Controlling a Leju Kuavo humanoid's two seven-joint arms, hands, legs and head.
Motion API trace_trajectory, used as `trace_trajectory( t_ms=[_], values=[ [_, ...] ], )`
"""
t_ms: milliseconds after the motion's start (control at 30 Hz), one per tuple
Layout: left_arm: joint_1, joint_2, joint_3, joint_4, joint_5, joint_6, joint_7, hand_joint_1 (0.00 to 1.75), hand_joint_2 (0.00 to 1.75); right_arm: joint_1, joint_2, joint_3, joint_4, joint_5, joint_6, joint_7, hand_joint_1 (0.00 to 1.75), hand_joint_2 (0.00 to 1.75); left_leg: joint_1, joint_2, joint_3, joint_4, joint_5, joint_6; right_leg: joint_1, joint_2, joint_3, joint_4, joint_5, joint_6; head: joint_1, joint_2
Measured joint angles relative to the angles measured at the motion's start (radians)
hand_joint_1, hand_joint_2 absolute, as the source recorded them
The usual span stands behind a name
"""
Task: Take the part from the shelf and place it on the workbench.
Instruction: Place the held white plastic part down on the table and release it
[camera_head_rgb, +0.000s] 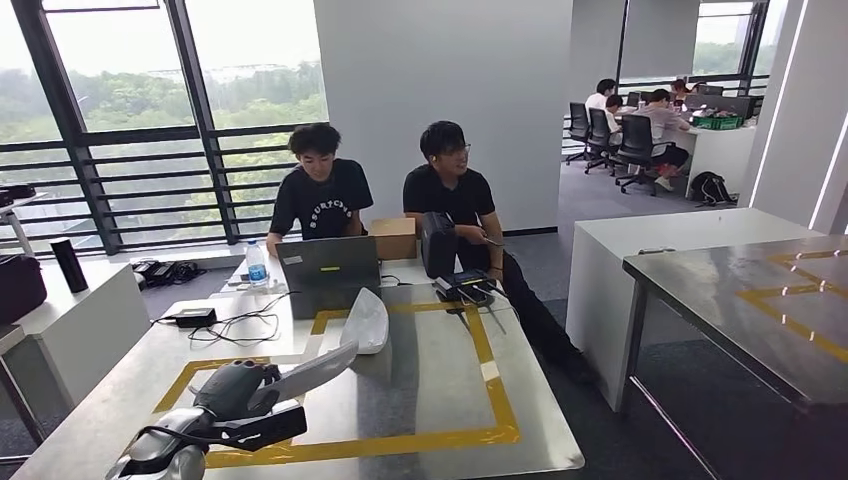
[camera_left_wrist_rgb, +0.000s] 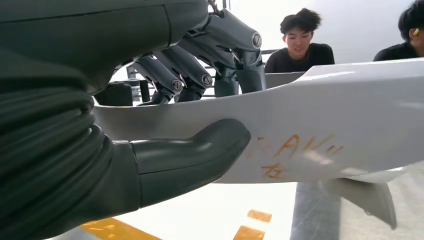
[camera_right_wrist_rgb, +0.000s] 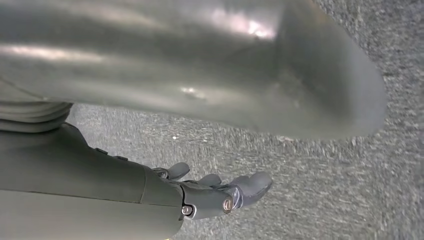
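My left hand (camera_head_rgb: 238, 393) grips a long silver-grey part (camera_head_rgb: 313, 370) and holds it low over the near left of the steel workbench (camera_head_rgb: 430, 400), above the yellow tape rectangle (camera_head_rgb: 495, 390). In the left wrist view the thumb (camera_left_wrist_rgb: 200, 150) presses one face of the part (camera_left_wrist_rgb: 340, 115) and the darker fingers (camera_left_wrist_rgb: 200, 70) wrap over its other edge; orange writing marks the part. A second, similar grey part (camera_head_rgb: 366, 320) lies on the bench inside the tape. My right hand (camera_right_wrist_rgb: 215, 192) hangs above grey carpet, fingers apart and holding nothing.
Two people sit at the far side of the bench behind a laptop (camera_head_rgb: 330, 266). A water bottle (camera_head_rgb: 257, 265), a cardboard box (camera_head_rgb: 393, 238), a black device (camera_head_rgb: 437, 245) and a power adapter with cables (camera_head_rgb: 195, 317) stand there. Another steel bench (camera_head_rgb: 740, 300) is at right.
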Motion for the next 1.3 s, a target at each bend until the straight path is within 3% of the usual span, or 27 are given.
trace_trajectory(
  t_ms=[33, 67, 100, 167, 200, 267, 367, 433, 500, 533, 567, 600, 667, 733, 867, 933, 1033, 1067, 1100, 1167, 1200, 1267, 1300],
  values=[
    [0.000, -0.004, 0.000, 0.001, -0.003, -0.003, 0.000, 1.75, 1.75, 0.000, 0.000, 0.000, 0.000, -0.003, 0.000, 0.003, 0.00, 0.00, -0.002, 0.000, -0.034, 0.043, 0.000, 0.004, 0.003, 0.001, 0.008, 0.000, -0.007, -0.002, 0.000, 0.000],
    [0.001, -0.008, 0.000, 0.002, -0.006, -0.006, 0.001, 1.75, 1.75, 0.001, 0.000, 0.000, 0.000, -0.006, 0.001, 0.006, 0.00, 0.00, -0.004, 0.000, -0.052, 0.050, 0.020, 0.010, 0.007, 0.002, 0.018, 0.000, -0.015, -0.003, -0.001, 0.000],
    [0.001, -0.013, 0.000, 0.002, -0.010, -0.008, 0.002, 1.75, 1.75, 0.001, 0.001, 0.000, 0.000, -0.008, 0.001, 0.008, 0.00, 0.00, -0.007, 0.000, -0.049, 0.017, 0.059, 0.018, 0.010, 0.003, 0.030, 0.000, -0.023, -0.003, -0.001, 0.000],
    [-0.002, -0.023, 0.000, 0.002, -0.014, -0.008, 0.005, 1.75, 1.75, 0.001, 0.004, -0.001, 0.000, -0.013, 0.001, 0.011, 0.00, 0.00, -0.018, -0.002, -0.006, -0.109, 0.150, 0.039, 0.014, 0.005, 0.052, -0.002, -0.041, 0.000, 0.000, 0.000],
    [-0.004, -0.029, 0.000, 0.003, -0.015, -0.008, 0.007, 1.75, 1.75, 0.000, 0.006, -0.002, 0.001, -0.015, 0.001, 0.013, 0.00, 0.00, -0.024, -0.003, 0.018, -0.167, 0.175, 0.048, 0.015, 0.007, 0.059, -0.003, -0.049, 0.004, -0.001, 0.000],
    [-0.008, -0.044, -0.001, 0.003, -0.016, -0.004, 0.015, 1.75, 1.75, -0.001, 0.009, -0.003, 0.002, -0.020, -0.001, 0.016, 0.00, 0.00, -0.033, -0.005, 0.042, -0.219, 0.172, 0.055, 0.014, 0.008, 0.064, -0.007, -0.053, 0.016, 0.000, 0.000],
    [-0.011, -0.064, -0.001, 0.002, -0.020, 0.004, 0.026, 1.75, 1.75, 0.000, 0.012, -0.005, 0.002, -0.027, -0.004, 0.020, 0.00, 0.00, -0.030, -0.006, 0.066, -0.247, 0.158, 0.066, 0.012, 0.004, 0.064, 0.008, -0.047, 0.031, 0.000, 0.000],
    [-0.013, -0.071, -0.001, 0.002, -0.024, 0.010, 0.033, 1.75, 1.75, -0.002, 0.014, -0.005, 0.002, -0.028, -0.007, 0.020, 0.00, 0.00, -0.027, -0.004, 0.086, -0.256, 0.151, 0.076, 0.012, -0.001, 0.021, 0.083, -0.065, 0.037, 0.001, 0.000],
    [-0.010, -0.073, -0.001, 0.003, -0.029, 0.015, 0.040, 1.75, 1.75, 0.000, 0.014, -0.005, 0.002, -0.027, -0.011, 0.019, 0.00, 0.00, -0.027, -0.003, 0.097, -0.257, 0.140, 0.082, 0.013, -0.002, -0.060, 0.203, -0.106, 0.041, 0.002, 0.000],
    [-0.005, -0.073, -0.001, 0.004, -0.031, 0.017, 0.043, 1.75, 1.75, 0.003, 0.014, -0.006, 0.002, -0.026, -0.012, 0.018, 0.00, 0.00, -0.027, -0.004, 0.104, -0.256, 0.133, 0.083, 0.013, -0.002, -0.097, 0.244, -0.118, 0.042, 0.002, 0.000],
    [0.001, -0.071, -0.001, 0.005, -0.033, 0.018, 0.045, 1.75, 1.75, 0.005, 0.014, -0.006, 0.002, -0.024, -0.013, 0.016, 0.00, 0.00, -0.028, -0.004, 0.112, -0.255, 0.125, 0.082, 0.014, -0.003, -0.119, 0.255, -0.111, 0.042, 0.002, 0.000],
    [0.007, -0.069, -0.001, 0.006, -0.035, 0.019, 0.048, 1.75, 1.75, 0.007, 0.015, -0.006, 0.002, -0.020, -0.013, 0.015, 0.00, 0.00, -0.027, -0.005, 0.121, -0.254, 0.117, 0.080, 0.014, -0.003, -0.124, 0.228, -0.081, 0.042, 0.002, 0.000],
    [0.012, -0.061, -0.001, 0.008, -0.036, 0.020, 0.055, 1.75, 1.75, 0.008, 0.014, -0.006, 0.002, -0.014, -0.012, 0.012, 0.00, 0.00, -0.027, -0.004, 0.139, -0.250, 0.099, 0.073, 0.014, -0.005, -0.092, 0.100, 0.017, 0.039, 0.003, 0.000],
    [0.014, -0.048, 0.000, 0.010, -0.038, 0.022, 0.065, 1.75, 1.75, 0.007, 0.014, -0.006, 0.002, -0.010, -0.011, 0.012, 0.00, 0.00, -0.028, -0.004, 0.149, -0.247, 0.084, 0.061, 0.019, -0.008, -0.061, 0.001, 0.057, 0.031, 0.003, 0.000],
    [0.026, -0.018, 0.003, 0.015, -0.044, 0.020, 0.087, 1.75, 1.75, 0.006, 0.014, -0.006, 0.002, -0.007, -0.008, 0.011, 0.00, 0.00, -0.029, -0.004, 0.156, -0.233, 0.073, 0.035, 0.021, -0.006, -0.039, -0.020, 0.052, 0.004, 0.001, 0.000],
    [0.029, -0.004, 0.007, 0.017, -0.045, 0.017, 0.097, 1.75, 1.75, 0.004, 0.014, -0.006, 0.002, -0.006, -0.008, 0.011, 0.00, 0.00, -0.026, -0.003, 0.120, -0.166, 0.056, 0.026, 0.019, -0.005, -0.022, -0.026, 0.047, -0.009, 0.000, 0.000],
    [0.039, 0.014, 0.013, 0.025, -0.047, 0.010, 0.121, 1.75, 1.75, 0.003, 0.014, -0.006, 0.002, -0.004, -0.007, 0.014, 0.00, 0.00, -0.024, -0.003, 0.004, 0.004, -0.002, 0.017, 0.019, -0.003, -0.003, -0.027, 0.030, -0.018, -0.002, 0.000],
    [0.046, 0.020, 0.015, 0.028, -0.047, 0.006, 0.130, 1.75, 1.75, 0.004, 0.015, -0.006, 0.002, -0.003, -0.005, 0.015, 0.00, 0.00, -0.023, -0.003, -0.021, 0.023, -0.004, 0.016, 0.019, -0.002, 0.005, -0.026, 0.023, -0.018, -0.003, 0.000],
    [0.051, 0.026, 0.016, 0.031, -0.048, 0.003, 0.138, 1.75, 1.75, 0.004, 0.015, -0.006, 0.002, -0.002, -0.004, 0.017, 0.00, 0.00, -0.022, -0.003, -0.028, 0.006, 0.018, 0.016, 0.019, -0.001, 0.014, -0.026, 0.015, -0.017, -0.003, 0.000],
    [0.057, 0.039, 0.022, 0.036, -0.048, -0.002, 0.151, 1.75, 1.75, 0.005, 0.015, -0.006, 0.002, 0.003, -0.001, 0.018, 0.00, 0.00, -0.021, -0.002, 0.002, -0.115, 0.114, 0.019, 0.019, 0.000, 0.034, -0.024, -0.002, -0.012, -0.004, 0.000],
    [0.058, 0.045, 0.025, 0.038, -0.048, -0.003, 0.155, 1.75, 1.75, 0.004, 0.015, -0.006, 0.002, 0.005, -0.001, 0.018, 0.00, 0.00, -0.022, -0.001, 0.021, -0.178, 0.149, 0.022, 0.020, 0.000, 0.042, -0.022, -0.010, -0.008, -0.004, 0.000],
    [0.060, 0.055, 0.035, 0.043, -0.048, -0.007, 0.163, 1.75, 1.75, 0.004, 0.015, -0.006, 0.002, 0.007, 0.000, 0.016, 0.00, 0.00, -0.026, -0.001, 0.044, -0.242, 0.176, 0.031, 0.022, 0.001, 0.048, -0.022, -0.021, 0.003, -0.004, 0.000],
    [0.062, 0.060, 0.039, 0.045, -0.049, -0.009, 0.166, 1.75, 1.75, 0.004, 0.015, -0.006, 0.002, 0.008, 0.001, 0.015, 0.00, 0.00, -0.029, -0.002, 0.046, -0.243, 0.169, 0.037, 0.023, 0.001, 0.049, -0.023, -0.024, 0.008, -0.003, 0.000]
  ],
)
